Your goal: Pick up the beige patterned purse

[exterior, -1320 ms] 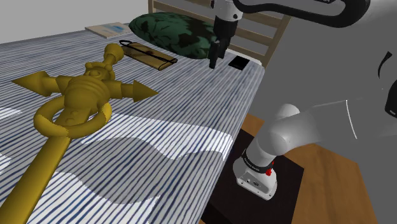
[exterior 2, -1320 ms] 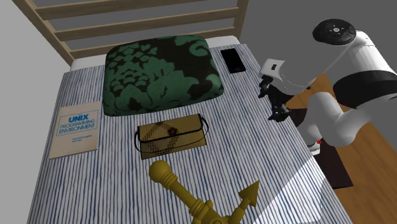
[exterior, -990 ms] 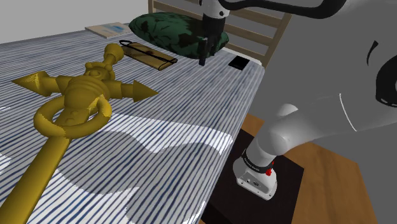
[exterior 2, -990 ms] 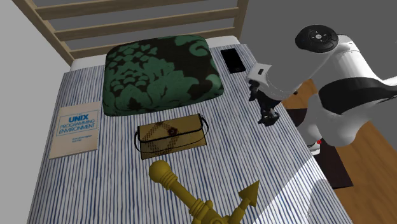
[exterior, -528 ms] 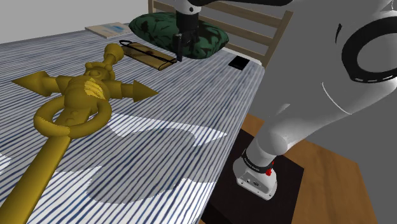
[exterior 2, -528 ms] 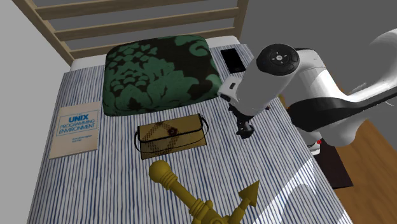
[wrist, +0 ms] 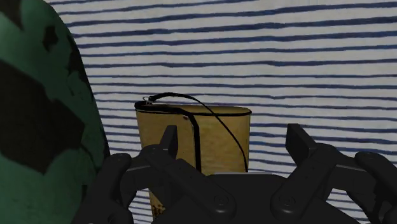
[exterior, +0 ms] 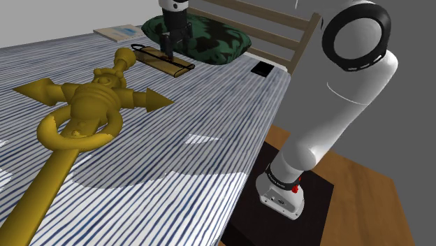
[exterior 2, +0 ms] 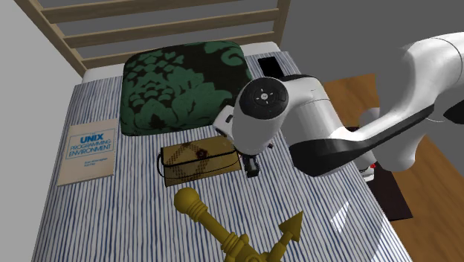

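Observation:
The beige patterned purse (exterior 2: 195, 161) with a thin black strap lies flat on the blue-striped bed, between the green pillow and the golden cross. In the shoulder view the purse (exterior: 163, 62) shows as a flat tan strip just below my gripper (exterior: 170, 47). My gripper (exterior 2: 251, 170) hangs over the purse's end nearest the arm. In the wrist view my gripper (wrist: 233, 143) stands open above the purse (wrist: 191, 135). One finger (wrist: 168, 140) is over the purse and the other over the striped sheet beside it. Nothing is held.
A green and black patterned pillow (exterior 2: 189, 85) lies close behind the purse, against the slatted wooden headboard (exterior 2: 171, 30). A large golden cross-shaped ornament (exterior: 84, 115) lies in front. A UNIX book (exterior 2: 88, 152) and a black phone (exterior 2: 273, 71) rest near the bed's corners.
The arm has swung from the bed's edge near the phone across to the purse. The gripper now hangs over the purse's end. Nothing on the bed has moved.

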